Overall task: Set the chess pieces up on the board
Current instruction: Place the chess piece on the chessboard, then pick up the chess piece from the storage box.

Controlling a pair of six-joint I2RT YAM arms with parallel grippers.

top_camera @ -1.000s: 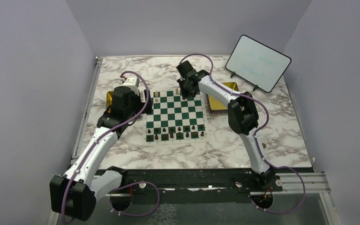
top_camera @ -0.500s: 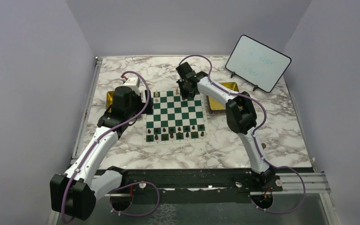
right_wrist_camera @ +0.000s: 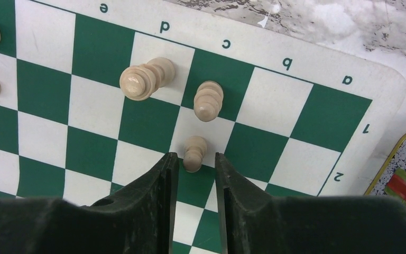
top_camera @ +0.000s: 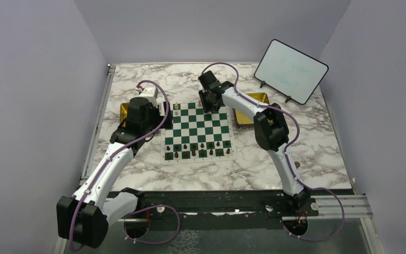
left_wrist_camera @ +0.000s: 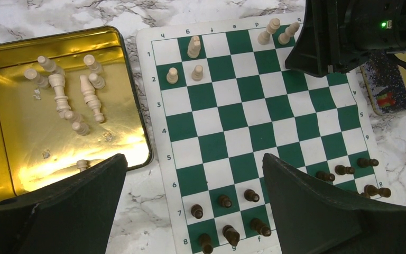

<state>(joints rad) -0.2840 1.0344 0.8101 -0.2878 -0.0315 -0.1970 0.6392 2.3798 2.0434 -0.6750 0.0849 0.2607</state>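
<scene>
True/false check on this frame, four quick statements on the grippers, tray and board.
1. The left gripper is wide open and holds nothing. True.
2. The gold tray holds dark pieces. False: only cream pieces lie in it.
3. The right gripper is clamped on a cream pawn. False: its jaws stand slightly apart and the pawn stands free on the board at their tips.
4. The dark pieces stand on the two board rows nearest the arm bases. True.
</scene>
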